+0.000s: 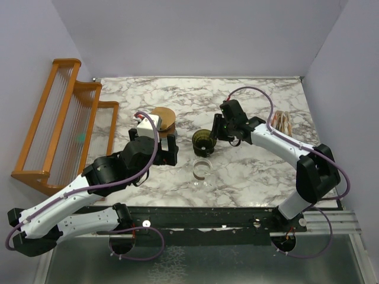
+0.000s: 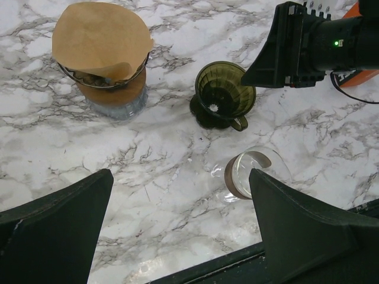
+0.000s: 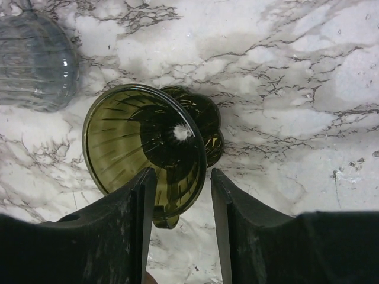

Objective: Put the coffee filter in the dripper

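Top external view shows the dripper (image 1: 203,142) standing upright near the middle of the white marble table (image 1: 260,177), mouth up. Its round base is on the surface and its small handle points toward the arms' bases. Its dark olive, ribbed inside shows down to the small hole at the bottom.

The right pincer (image 1: 218,135) reaches in from the right, with its tips just beside the dripper's right side. From the right wrist, its two fingers stand partly apart, with the near part of the dripper's rim and the handle showing in the gap between them. A sliver of table shows between the rim and the right-hand finger, so nothing is clamped. Whether the other finger touches the rim cannot be told.

The left pincer (image 1: 170,149) hangs to the left of the dripper, well apart from it, its fingers spread wide and holding nothing.

A clear glass cup (image 1: 202,170) sits just on the near side of the dripper, between it and the arms' bases. Left of the dripper and farther back, a tan paper piece (image 1: 162,116) lies draped over a wire-ringed stand.

Near the table's right edge stands a small bundle of pale and tan papers (image 1: 282,123), too small to tell apart. A wooden rack (image 1: 65,118) sits off the left side.
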